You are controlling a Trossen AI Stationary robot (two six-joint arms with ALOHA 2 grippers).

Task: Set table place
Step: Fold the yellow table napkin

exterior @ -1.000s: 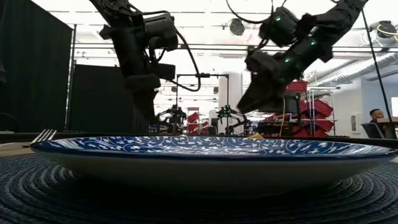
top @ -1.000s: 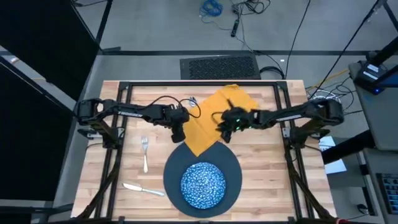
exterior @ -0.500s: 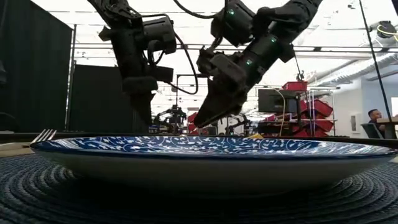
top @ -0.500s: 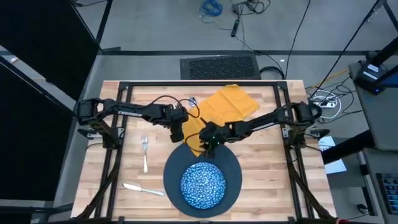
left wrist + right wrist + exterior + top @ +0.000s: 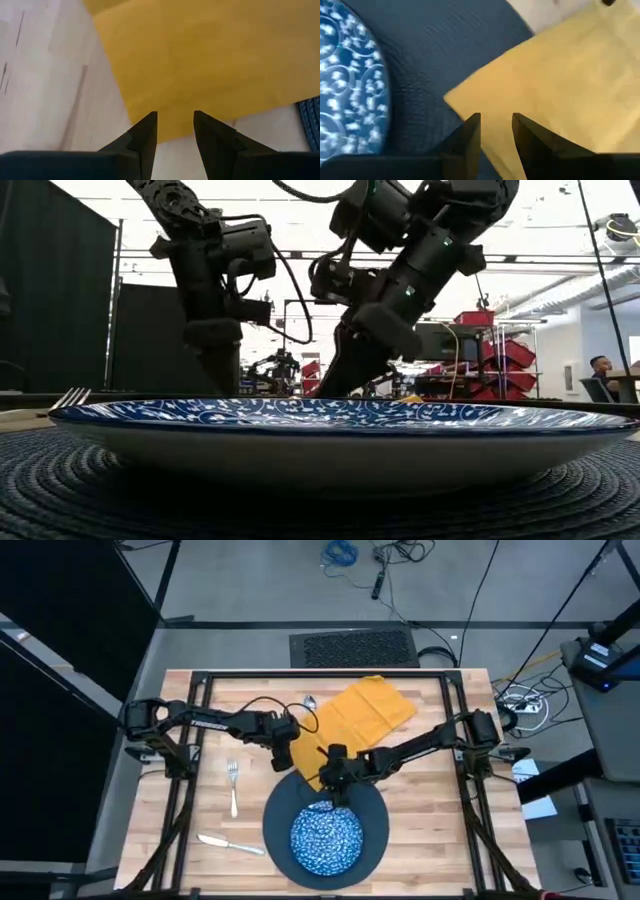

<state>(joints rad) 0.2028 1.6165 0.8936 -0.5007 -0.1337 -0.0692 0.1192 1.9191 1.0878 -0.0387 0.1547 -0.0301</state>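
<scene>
From above, the right gripper (image 5: 334, 778) hovers at the near corner of the mustard-yellow cloth napkin (image 5: 360, 718), which overlaps the dark round woven mat (image 5: 375, 815) and stretches diagonally away. Its wrist view shows the fingers (image 5: 465, 135) slightly apart over that corner, nothing between. The left gripper (image 5: 175, 131), fingers apart too, waits beside the napkin's edge.

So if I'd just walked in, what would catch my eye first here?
Probably the mustard-yellow napkin lying flat across the far middle of the wooden table, one corner overlapping the dark round mat. The right gripper, fingers slightly apart, hangs just over the cloth at that corner; the left gripper is beside the napkin's edge. Next, the blue-and-white patterned plate on the mat at the near edge.
</scene>
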